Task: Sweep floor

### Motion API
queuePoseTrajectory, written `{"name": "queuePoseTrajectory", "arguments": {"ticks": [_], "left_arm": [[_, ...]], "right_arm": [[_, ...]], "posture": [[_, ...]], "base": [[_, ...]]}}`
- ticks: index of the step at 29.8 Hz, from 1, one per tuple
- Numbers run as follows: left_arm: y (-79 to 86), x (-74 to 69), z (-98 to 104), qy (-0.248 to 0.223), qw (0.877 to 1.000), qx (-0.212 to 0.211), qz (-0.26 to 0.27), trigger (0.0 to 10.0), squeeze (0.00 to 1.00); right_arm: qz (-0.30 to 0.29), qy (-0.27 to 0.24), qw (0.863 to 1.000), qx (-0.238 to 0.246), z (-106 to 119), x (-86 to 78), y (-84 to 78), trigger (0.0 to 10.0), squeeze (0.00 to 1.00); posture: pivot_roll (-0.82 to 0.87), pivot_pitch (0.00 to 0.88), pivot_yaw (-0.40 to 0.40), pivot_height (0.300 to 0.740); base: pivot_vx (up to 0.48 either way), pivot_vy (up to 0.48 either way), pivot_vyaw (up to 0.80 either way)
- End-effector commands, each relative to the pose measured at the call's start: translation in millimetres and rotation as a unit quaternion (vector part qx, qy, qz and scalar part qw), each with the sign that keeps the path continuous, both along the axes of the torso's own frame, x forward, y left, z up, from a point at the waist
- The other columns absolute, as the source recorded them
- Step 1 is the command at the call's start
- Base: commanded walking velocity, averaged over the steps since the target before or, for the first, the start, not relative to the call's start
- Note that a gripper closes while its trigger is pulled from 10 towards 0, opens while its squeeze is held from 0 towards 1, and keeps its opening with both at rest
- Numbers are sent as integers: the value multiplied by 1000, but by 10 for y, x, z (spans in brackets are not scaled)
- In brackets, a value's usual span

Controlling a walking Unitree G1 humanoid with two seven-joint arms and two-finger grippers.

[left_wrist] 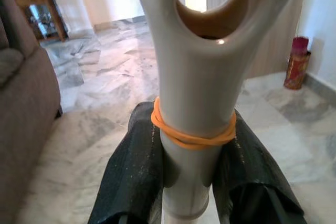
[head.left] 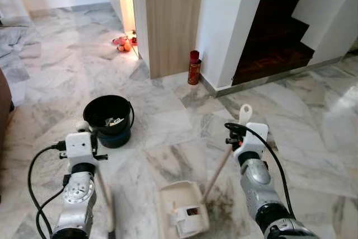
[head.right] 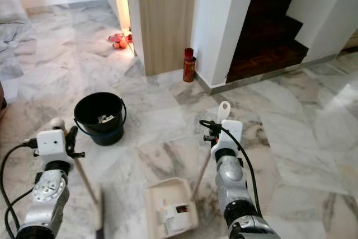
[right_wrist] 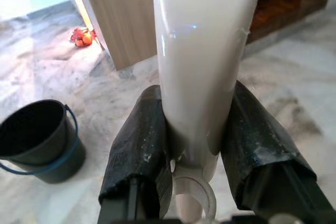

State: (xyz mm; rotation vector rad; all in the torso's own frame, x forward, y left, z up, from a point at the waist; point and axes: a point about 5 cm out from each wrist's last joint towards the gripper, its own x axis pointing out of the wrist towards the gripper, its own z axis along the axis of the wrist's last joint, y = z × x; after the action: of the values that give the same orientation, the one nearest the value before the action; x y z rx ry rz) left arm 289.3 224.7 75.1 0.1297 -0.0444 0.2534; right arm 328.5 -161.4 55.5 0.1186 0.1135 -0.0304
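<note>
My left gripper (left_wrist: 194, 124) is shut on the pale broom handle (left_wrist: 194, 51), which has a hole at its end and an orange rubber band around it. The broom's stick (head.left: 103, 194) slants down to the floor by my left arm. My right gripper (right_wrist: 197, 108) is shut on the white top of the dustpan handle (right_wrist: 202, 35). Its wooden shaft (head.left: 215, 174) runs down to the cream dustpan (head.left: 182, 208), which rests on the marble floor between my arms. A black bucket (head.left: 108, 118) with some rubbish inside stands just beyond my left gripper (head.left: 84, 130).
A wooden cabinet side (head.left: 170, 20) and a white pillar (head.left: 229, 20) stand ahead, with a red canister (head.left: 193, 67) between them. Dark stairs (head.left: 279, 32) rise at the right. Orange items (head.left: 123, 44) lie in the lit doorway. A brown sofa (left_wrist: 21, 119) is at my left.
</note>
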Motion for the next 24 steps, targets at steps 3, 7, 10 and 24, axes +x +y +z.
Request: {"name": "queuePoseTrajectory", "arguments": {"ticks": [3,7,10,24], "left_arm": [[-64,67,119,-26,1000,-1,-13,10000,0],[-62,65,117,-26,1000,0,-14,10000,0],[-59,60,115,-27,1000,2,-13,10000,0],[-78,70,128,-28,999,12,-15,10000,0]], "right_arm": [[-5,-22,1000,1,79,30,-29,10000,0],[-2,-22,1000,-4,77,28,-26,10000,0],[-1,-23,1000,-5,73,22,-23,10000,0],[-1,-19,1000,-1,59,14,-27,10000,0]], "posture": [[81,0,2,740],[80,0,3,740],[79,0,3,740],[80,0,2,740]], "base": [[0,365,0],[0,357,0],[0,296,296],[0,0,618]]}}
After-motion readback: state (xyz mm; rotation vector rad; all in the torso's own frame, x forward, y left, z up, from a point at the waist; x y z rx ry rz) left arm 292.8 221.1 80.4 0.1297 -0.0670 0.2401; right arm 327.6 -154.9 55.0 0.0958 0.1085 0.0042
